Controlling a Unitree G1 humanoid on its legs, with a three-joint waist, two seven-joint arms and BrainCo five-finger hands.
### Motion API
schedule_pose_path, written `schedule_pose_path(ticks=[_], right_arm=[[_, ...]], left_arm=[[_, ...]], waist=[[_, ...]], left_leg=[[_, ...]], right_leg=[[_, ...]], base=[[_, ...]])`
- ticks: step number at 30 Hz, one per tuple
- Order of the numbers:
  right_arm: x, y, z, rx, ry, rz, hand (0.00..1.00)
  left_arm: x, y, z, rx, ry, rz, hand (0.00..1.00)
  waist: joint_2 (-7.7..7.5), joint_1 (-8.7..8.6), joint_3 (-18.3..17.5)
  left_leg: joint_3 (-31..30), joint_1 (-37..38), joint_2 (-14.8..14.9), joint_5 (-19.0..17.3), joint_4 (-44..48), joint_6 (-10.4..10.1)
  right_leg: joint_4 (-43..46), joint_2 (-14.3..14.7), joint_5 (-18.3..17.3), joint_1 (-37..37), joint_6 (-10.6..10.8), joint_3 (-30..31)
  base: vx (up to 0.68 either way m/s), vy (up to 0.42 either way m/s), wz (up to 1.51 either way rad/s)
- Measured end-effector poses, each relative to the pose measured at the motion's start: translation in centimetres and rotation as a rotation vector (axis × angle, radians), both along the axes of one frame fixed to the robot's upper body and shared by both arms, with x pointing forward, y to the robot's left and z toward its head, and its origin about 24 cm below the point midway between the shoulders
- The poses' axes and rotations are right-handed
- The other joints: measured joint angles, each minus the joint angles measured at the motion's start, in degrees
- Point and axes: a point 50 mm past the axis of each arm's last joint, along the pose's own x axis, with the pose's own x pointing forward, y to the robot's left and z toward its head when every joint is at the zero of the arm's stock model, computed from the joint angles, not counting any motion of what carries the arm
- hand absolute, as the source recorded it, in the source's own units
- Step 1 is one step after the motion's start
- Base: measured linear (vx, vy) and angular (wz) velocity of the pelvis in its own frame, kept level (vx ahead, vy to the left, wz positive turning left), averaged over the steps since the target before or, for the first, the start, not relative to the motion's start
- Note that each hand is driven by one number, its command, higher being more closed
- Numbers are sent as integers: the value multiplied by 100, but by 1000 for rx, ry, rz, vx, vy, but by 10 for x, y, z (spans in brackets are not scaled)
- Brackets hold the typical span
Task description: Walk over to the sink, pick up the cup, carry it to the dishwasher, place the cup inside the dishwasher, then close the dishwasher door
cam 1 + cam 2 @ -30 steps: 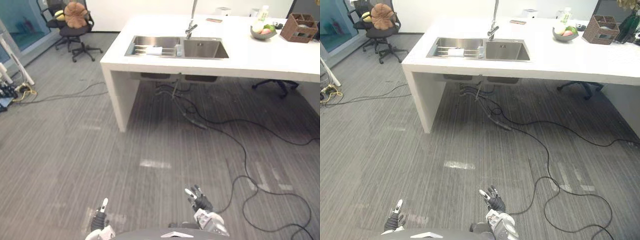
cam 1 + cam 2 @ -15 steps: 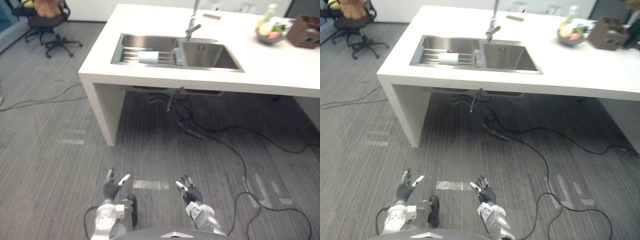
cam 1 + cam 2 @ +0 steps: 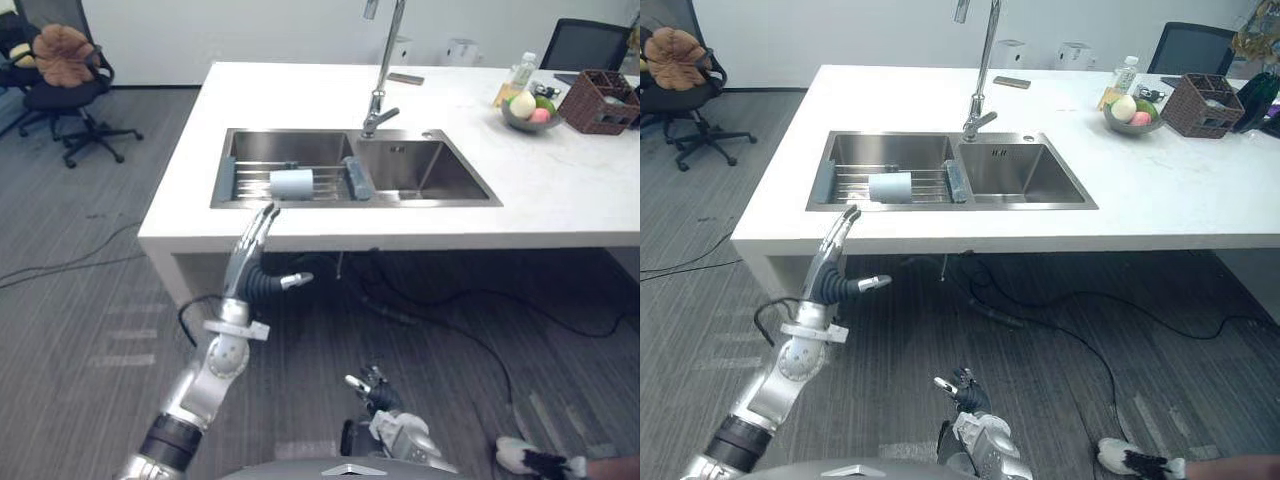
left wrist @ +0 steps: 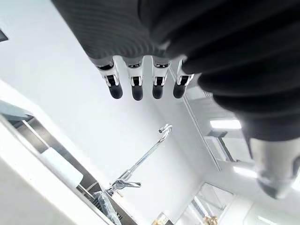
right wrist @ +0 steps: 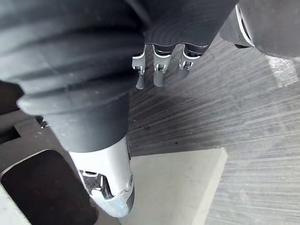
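A pale cup [image 3: 291, 184] lies on its side on a wire rack in the left basin of the steel sink [image 3: 430, 194]; it also shows as a white shape [image 4: 60, 168] in the left wrist view. My left hand [image 3: 252, 262] is raised in front of the counter edge, just below the cup, fingers straight and thumb out, holding nothing. Below the counter top hangs my right hand [image 3: 372, 386], its fingers [image 5: 158, 71] relaxed and empty.
A tall faucet [image 3: 384, 62] stands behind the sink on the white counter [image 3: 560, 200]. A fruit bowl [image 3: 529, 109], a bottle [image 3: 516, 73] and a brown basket [image 3: 604, 101] sit at the counter's right end. An office chair [image 3: 58, 75] stands far left. A person's shoe [image 3: 530, 460] shows at lower right.
The camera has come closer to the sink. My left arm has risen from a little below counter height up to the counter edge below the cup. The right hand stays low.
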Motion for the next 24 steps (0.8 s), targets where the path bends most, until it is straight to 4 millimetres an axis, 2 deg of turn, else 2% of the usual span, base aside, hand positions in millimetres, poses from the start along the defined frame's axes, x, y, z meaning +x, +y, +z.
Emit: schedule_pose_path(ticks=[1, 2, 3, 4, 6, 8, 11, 12, 13, 14, 15, 16, 17, 18, 19, 21, 22, 23, 24], right_arm=[[-3, 4, 1, 1, 4, 23, 0], [-7, 8, 1, 9, 9, 34, 0], [-13, 14, 1, 23, 22, 44, 0], [-14, 15, 1, 23, 28, 65, 0], [-10, 10, 2, 10, 24, 70, 0], [-8, 10, 2, 14, 34, 83, 0], [-8, 9, 2, 27, 42, 95, 0], [-11, 9, 1, 32, 55, 100, 0], [-13, 9, 0, 36, 64, 102, 0], [-13, 9, -1, 39, 67, 105, 0], [-15, 8, -1, 42, 78, 106, 0], [-15, 7, -2, 42, 83, 106, 0], [-17, 5, -3, 38, 95, 105, 0], [-18, 0, -4, 33, 108, 93, 0], [-19, -5, -6, 25, 118, 79, 0], [-22, -15, -12, 8, 158, 59, 0], [-21, -15, -12, 8, 162, 57, 0], [-20, -15, -14, 11, 173, 54, 0], [-19, -14, -14, 11, 176, 58, 0]], left_arm=[[2, 0, 3, 45, -5, -6, 0], [3, -2, 3, 66, 3, -16, 0], [3, -5, 1, 95, 14, -27, 0], [2, -12, -6, 115, 57, -33, 0], [1, -33, -9, 140, 92, -90, 0], [3, -45, -6, 168, 108, -127, 0], [8, -45, -8, 192, 149, -107, 0], [9, -44, -10, 192, 165, -100, 0], [9, -44, -12, 194, 177, -99, 0], [10, -43, -14, 200, 189, -101, 0], [10, -43, -18, 209, 209, -103, 0], [10, -43, -19, 212, 215, -103, 0], [10, -41, -20, 218, 224, -104, 0], [11, -40, -20, 219, 224, -100, 0], [12, -39, -19, 216, 219, -99, 0], [14, -35, -18, 223, 215, -90, 0], [16, -33, -17, 229, 210, -84, 0], [19, -28, -16, 254, 204, -74, 0], [20, -25, -16, 269, 202, -71, 0]], waist=[[5, -4, -15], [-49, -10, -48], [-195, -43, -138], [-27, -12, -216], [255, -30, -249], [276, -50, -253], [243, -83, -260], [248, -63, -281], [276, -6, -318], [252, 15, -310], [268, 12, -330], [276, 16, -343], [267, 58, -364], [261, 100, -416], [299, 98, -487], [377, 65, -622], [367, 64, -616], [255, 52, -622], [226, 32, -624]], left_leg=[[-22, 129, 136, -157, 79, -220], [-60, 209, 180, -293, 172, -360], [-135, 281, 136, -493, 266, -444], [-140, 397, 338, -786, 377, -449], [-163, 354, 591, -735, 449, -519], [-183, 361, 647, -466, 470, -544], [-356, 271, 810, -184, 1251, -567], [-365, -80, 995, -123, 2036, -592], [-345, -498, 1227, 92, 2894, -603], [-315, -691, 1370, 128, 3278, -596], [-154, -989, 1633, -6, 3646, -578], [-41, -1060, 1733, -101, 3628, -570], [251, -1107, 1831, -270, 3211, -543], [529, -1075, 1781, -256, 2297, -519], [654, -1066, 1664, 104, 1401, -519], [643, -842, 1401, 425, 248, -809], [650, -755, 1339, 463, 19, -844], [653, -679, 1194, 615, -273, -799], [649, -671, 1159, 633, -345, -799]], right_leg=[[-1025, 184, 305, 105, 15, 57], [-1701, 301, 764, 225, 18, 197], [-2170, 294, 1693, 315, -76, 456], [-2143, 495, 1379, 405, -77, 531], [-2219, 718, 1243, 455, -125, 561], [-2211, 762, 1088, 507, -181, 557], [-2388, 833, 835, 964, -234, 470], [-2544, 896, 777, 1148, -230, 374], [-2712, 970, 740, 1328, -292, 287], [-2822, 1001, 729, 1427, -313, 226], [-3001, 1049, 728, 1595, -314, 96], [-3053, 1055, 728, 1646, -315, 59], [-3176, 1034, 737, 1754, -313, 33], [-3279, 974, 792, 1792, -255, 4], [-3331, 946, 836, 1769, -192, -31], [-3363, 902, 946, 1692, -121, 13], [-3390, 898, 975, 1666, -109, 27], [-3405, 830, 1018, 1583, -86, 77], [-3416, 817, 1022, 1567, -79, 121]], base=[[430, -198, 9], [448, -236, 18], [478, -275, 10], [467, -264, -2], [363, -222, -9], [269, -209, 2], [223, -197, 18], [192, -180, 26], [121, -112, 32], [165, -141, 42], [97, -75, 39], [148, -84, 36], [124, -11, 16], [138, 44, 14], [118, 84, 9], [143, 111, 10], [160, 142, 5], [96, 115, 2], [73, 118, 5]])
